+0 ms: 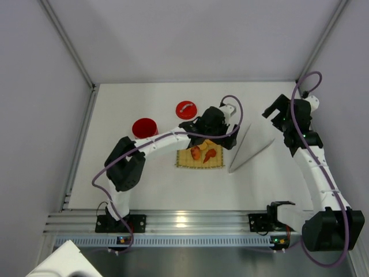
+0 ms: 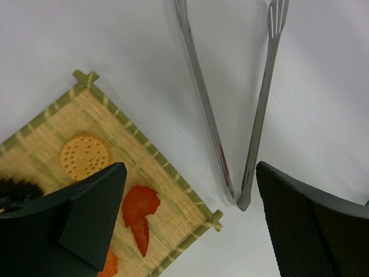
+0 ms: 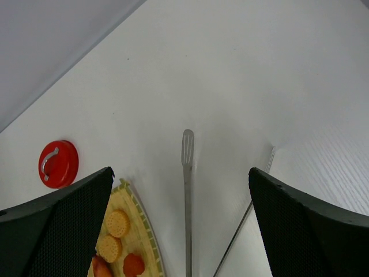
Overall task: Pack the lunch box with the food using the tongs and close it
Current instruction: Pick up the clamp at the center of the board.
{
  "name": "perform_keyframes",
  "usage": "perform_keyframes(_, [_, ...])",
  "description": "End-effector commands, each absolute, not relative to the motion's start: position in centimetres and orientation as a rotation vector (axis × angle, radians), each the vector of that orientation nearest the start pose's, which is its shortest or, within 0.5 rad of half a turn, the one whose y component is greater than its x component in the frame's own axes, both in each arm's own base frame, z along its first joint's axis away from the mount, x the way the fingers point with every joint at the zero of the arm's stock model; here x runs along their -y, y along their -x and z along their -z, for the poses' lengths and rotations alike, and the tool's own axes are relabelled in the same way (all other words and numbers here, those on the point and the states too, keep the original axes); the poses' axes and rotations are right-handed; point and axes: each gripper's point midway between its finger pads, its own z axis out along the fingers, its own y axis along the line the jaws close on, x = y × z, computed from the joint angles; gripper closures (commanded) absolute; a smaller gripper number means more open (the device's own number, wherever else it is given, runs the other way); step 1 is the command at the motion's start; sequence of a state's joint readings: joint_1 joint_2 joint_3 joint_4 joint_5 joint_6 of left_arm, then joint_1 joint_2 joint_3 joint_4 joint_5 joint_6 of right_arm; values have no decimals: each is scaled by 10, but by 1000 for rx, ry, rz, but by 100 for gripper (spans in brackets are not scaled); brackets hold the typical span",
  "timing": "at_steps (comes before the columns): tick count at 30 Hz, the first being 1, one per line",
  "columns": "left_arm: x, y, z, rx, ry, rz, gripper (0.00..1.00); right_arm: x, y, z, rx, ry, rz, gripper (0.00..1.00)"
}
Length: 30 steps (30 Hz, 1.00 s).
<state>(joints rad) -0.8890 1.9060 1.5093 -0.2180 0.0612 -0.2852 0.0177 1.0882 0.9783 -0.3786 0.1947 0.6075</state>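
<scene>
tongs point(image 1: 241, 146) lie flat on the table point(image 1: 161, 190), at 3 o'clock of the mat point(image 1: 184, 160), just beside it, not touching. V is spread, hinge toward 7 o'clock, tips toward 1 o'clock. food point(image 1: 203, 152) sits on the mat. lunch box point(image 1: 145, 127) is at 10 o'clock of the mat, well apart, lid off. lid point(image 1: 186, 109) is at about 12 o'clock, handle up.

left gripper point(image 2: 190, 173) hangs over the mat's 2 o'clock corner, jaws spread full, nothing in them. In its wrist view the hinge end sits close to the right-hand finger, off-centre. right gripper point(image 3: 180, 173) is at 1 o'clock beyond the tips, jaws also full wide, empty.

My read: the step is picking up the tongs, nothing packed yet. To do it well:
- centre the jaws over both tong arms, a bit tipward of the hinge, so closing squeezes the V
- go right down to the table, since the metal is thin
- stay clear of the mat corner so the food isn't nudged
</scene>
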Motion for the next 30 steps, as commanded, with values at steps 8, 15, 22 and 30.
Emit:
perform_keyframes(8, [513, -300, -146, -1987, -899, 831, 1, 13, -345, -264, -1853, -742, -155, 0])
perform_keyframes(15, [528, -303, -102, -2023, -924, 737, 1, 16, -341, -269, -1844, -739, -143, 1])
perform_keyframes(22, [536, -309, -77, -2024, -921, 633, 1, 18, -339, -272, -1840, -734, -127, 1])
perform_keyframes(30, [537, -312, -50, -2042, -897, 570, 1, 18, -337, -271, -1840, -730, -128, 0])
